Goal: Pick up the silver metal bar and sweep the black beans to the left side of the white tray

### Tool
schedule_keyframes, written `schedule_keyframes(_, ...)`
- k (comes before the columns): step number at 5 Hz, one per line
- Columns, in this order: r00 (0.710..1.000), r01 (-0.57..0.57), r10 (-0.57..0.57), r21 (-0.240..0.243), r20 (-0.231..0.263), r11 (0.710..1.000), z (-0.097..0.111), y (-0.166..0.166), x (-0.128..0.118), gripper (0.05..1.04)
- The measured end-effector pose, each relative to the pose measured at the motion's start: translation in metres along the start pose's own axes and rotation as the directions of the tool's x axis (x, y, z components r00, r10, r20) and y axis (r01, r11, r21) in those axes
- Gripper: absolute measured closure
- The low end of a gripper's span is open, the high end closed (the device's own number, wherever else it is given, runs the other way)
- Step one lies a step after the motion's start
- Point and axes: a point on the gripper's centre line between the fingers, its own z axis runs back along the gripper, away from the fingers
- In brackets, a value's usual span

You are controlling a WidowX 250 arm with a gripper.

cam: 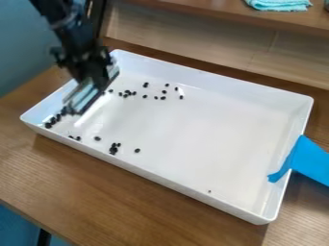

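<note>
My gripper (90,72) hangs at the upper left, over the left end of a white rectangular tray (193,158). A flat pale tool (87,96) with a dark lower edge is at the gripper's lower end, slanting from upper right to lower left. Small black beans lie in the tray. Several are bunched by the tool's lower end and in the left corner (48,125). Others form a loose group right of the tool (164,92), and a small cluster (114,149) sits near the front wall. One tiny dark bit (209,191) lies near the front right.
Blue tape (308,161) runs over the tray's right rim onto the wooden table (96,192). Behind the tray stands a wooden panel (212,43) below a shelf (218,9), where a folded turquoise cloth (279,4) lies at the upper right.
</note>
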Motion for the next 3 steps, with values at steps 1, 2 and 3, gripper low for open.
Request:
schedule_keyframes(1, 0.999, -0.044, 0.043, -0.043, -0.029, 0.998, -0.006, -0.042, 0.006, 0.703)
schedule_keyframes(2, 1.0, -0.019, 0.019, -0.032, -0.006, 0.999, -0.021, -0.087, 0.011, 0.703)
schedule_keyframes(3, 0.999, -0.022, 0.021, 0.01, 0.034, 1.0, -0.045, -0.105, 0.001, 0.703)
